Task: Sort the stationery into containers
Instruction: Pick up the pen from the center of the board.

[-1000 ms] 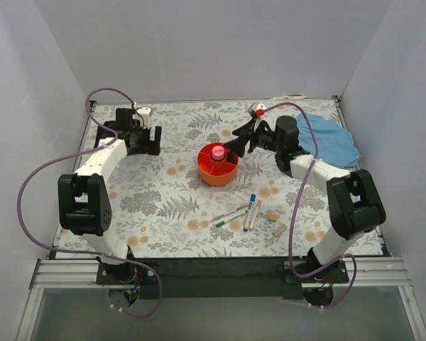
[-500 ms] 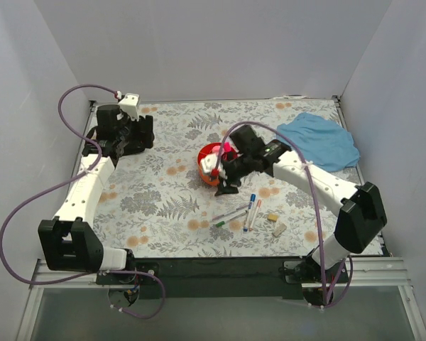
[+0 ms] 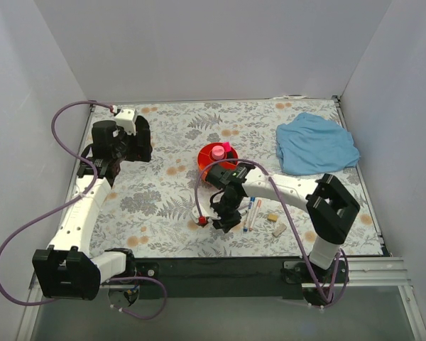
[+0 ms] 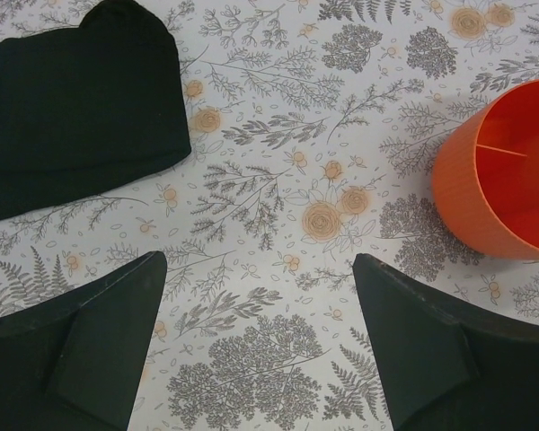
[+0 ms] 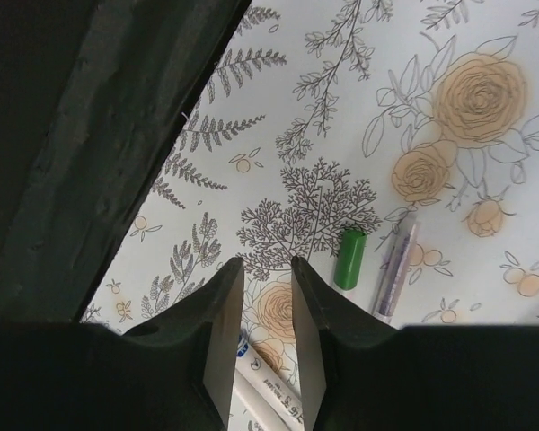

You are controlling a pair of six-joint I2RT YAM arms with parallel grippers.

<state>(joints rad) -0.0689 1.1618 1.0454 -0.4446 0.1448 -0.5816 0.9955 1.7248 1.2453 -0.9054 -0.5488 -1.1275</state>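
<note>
The round orange tray (image 3: 211, 170) stands mid-table with the pink bottle (image 3: 217, 152) upright in its centre cup. The tray's side also shows in the left wrist view (image 4: 485, 189). My right gripper (image 3: 226, 219) hangs low over the pens in front of the tray, jaws a narrow gap apart and empty (image 5: 265, 269). White pen barrels (image 5: 268, 382) lie under its fingers; a green cap (image 5: 349, 259) and the lilac marker (image 5: 393, 269) lie just right of them. A blue-capped pen (image 3: 252, 201) and two beige erasers (image 3: 272, 216) lie further right. My left gripper (image 3: 140, 138) is wide open and empty (image 4: 256, 269) over bare table far left.
A light blue cloth (image 3: 316, 145) lies at the back right. A black cloth (image 4: 72, 108) lies just beyond my left gripper. White walls close in the table on three sides, and the dark front edge (image 5: 90, 135) runs close beside my right gripper.
My right arm swung from the tray forward and down to the pens. My left arm rose and drew a little further left and forward.
</note>
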